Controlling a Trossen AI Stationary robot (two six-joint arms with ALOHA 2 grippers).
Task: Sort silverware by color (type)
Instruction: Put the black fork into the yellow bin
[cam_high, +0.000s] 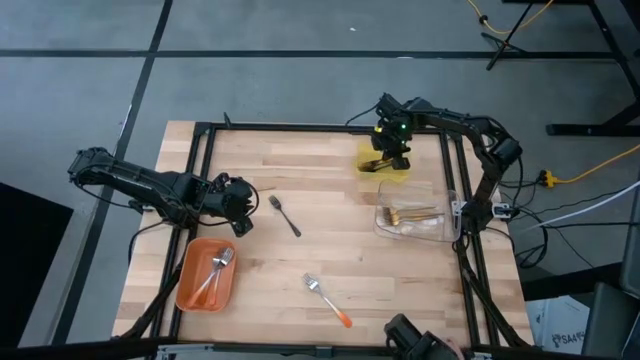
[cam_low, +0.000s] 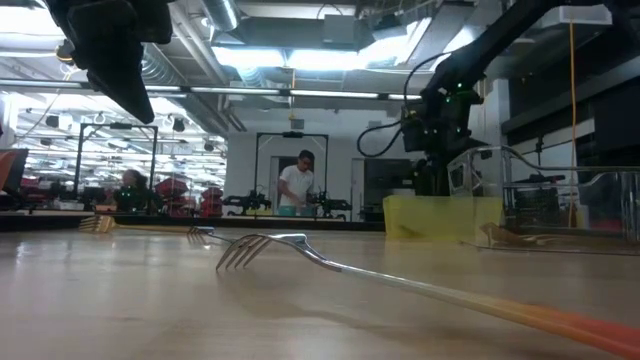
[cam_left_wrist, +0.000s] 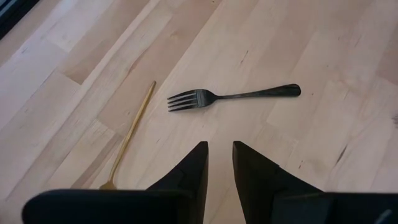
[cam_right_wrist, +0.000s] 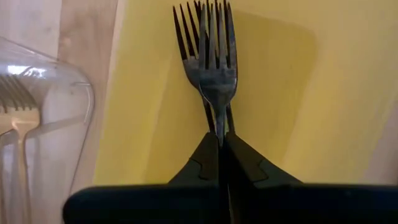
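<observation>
Placement step under way: your right gripper (cam_right_wrist: 219, 140) sits over the yellow tray (cam_high: 384, 162), fingers pinched on a dark fork (cam_right_wrist: 219, 59) whose tines hang above the tray floor; two more dark forks appear to lie just behind it in that tray; next move, as you'd judge it, is to part the fingers and lift clear without dragging any fork out.

Left gripper (cam_left_wrist: 219, 163) hovers with fingers narrowly parted and nothing between them, aimed at the loose black fork (cam_high: 285, 215) on the table, well left of the yellow tray; that looks like your next pick, bound for the yellow tray.

Count, placed from the yellow tray:
- dark forks: four; three at the tray, one loose
- gold pieces: several in the clear tray (cam_high: 412, 222) just below it, exact number not readable; one gold piece (cam_left_wrist: 132, 134) beside the loose black fork
- orange-handled forks: one loose (cam_high: 327, 299) well below
- silver forks: about two in the orange tray (cam_high: 205, 275) at far lower left
</observation>
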